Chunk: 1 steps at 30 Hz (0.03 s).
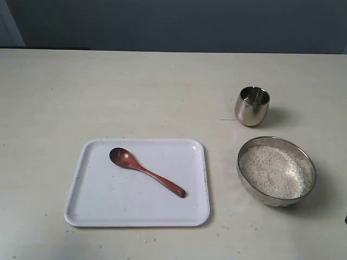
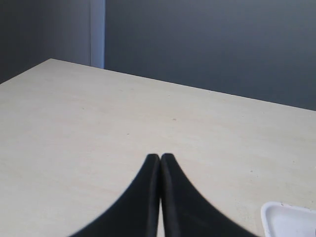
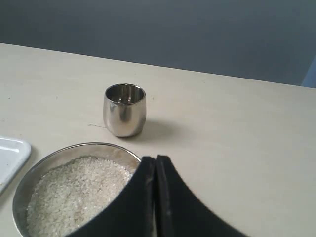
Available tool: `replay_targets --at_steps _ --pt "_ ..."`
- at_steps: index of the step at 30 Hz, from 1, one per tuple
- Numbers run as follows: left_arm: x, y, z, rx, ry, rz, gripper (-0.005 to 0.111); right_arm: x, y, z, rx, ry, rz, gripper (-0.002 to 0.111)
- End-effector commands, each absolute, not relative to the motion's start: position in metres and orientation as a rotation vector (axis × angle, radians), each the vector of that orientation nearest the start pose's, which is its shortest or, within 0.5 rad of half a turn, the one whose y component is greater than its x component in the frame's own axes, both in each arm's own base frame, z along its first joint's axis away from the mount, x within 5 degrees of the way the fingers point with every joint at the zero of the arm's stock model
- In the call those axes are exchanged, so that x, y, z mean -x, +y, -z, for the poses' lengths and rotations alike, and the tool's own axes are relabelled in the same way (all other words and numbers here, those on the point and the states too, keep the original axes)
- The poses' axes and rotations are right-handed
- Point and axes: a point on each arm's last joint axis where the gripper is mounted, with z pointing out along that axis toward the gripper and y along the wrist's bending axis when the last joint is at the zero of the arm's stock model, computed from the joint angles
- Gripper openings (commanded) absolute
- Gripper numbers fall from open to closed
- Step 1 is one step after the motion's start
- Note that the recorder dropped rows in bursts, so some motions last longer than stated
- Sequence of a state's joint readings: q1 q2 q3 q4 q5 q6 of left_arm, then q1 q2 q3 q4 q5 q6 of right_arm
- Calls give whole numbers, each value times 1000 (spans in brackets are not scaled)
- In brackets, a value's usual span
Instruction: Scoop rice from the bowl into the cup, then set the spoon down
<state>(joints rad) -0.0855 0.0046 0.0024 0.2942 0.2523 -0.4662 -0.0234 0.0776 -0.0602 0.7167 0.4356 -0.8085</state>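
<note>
A dark reddish-brown wooden spoon (image 1: 145,171) lies flat on a white tray (image 1: 97,208), its oval end toward the far left. To the right stands the wide steel bowl (image 1: 276,201) filled with white rice (image 1: 271,171). Behind it is the small steel cup (image 1: 252,106), upright. Neither arm shows in the exterior view. My left gripper (image 2: 160,157) is shut over bare table, holding nothing. Shut as well and holding nothing, my right gripper (image 3: 155,159) hovers by the bowl (image 3: 29,182) and its rice (image 3: 74,190), with the cup (image 3: 124,109) beyond.
The pale table (image 1: 108,92) spreads wide on all sides, with a dark wall behind its far edge. A corner of the tray (image 2: 289,219) shows in the left wrist view and another corner of the tray (image 3: 11,153) in the right wrist view.
</note>
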Motion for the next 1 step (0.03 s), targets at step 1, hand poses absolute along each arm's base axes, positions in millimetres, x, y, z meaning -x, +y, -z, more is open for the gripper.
replay_targets --at_steps 1 --pt "-56 1 -192 121 1710 137 1 -55 24 -198 300 1806 -137 -1"
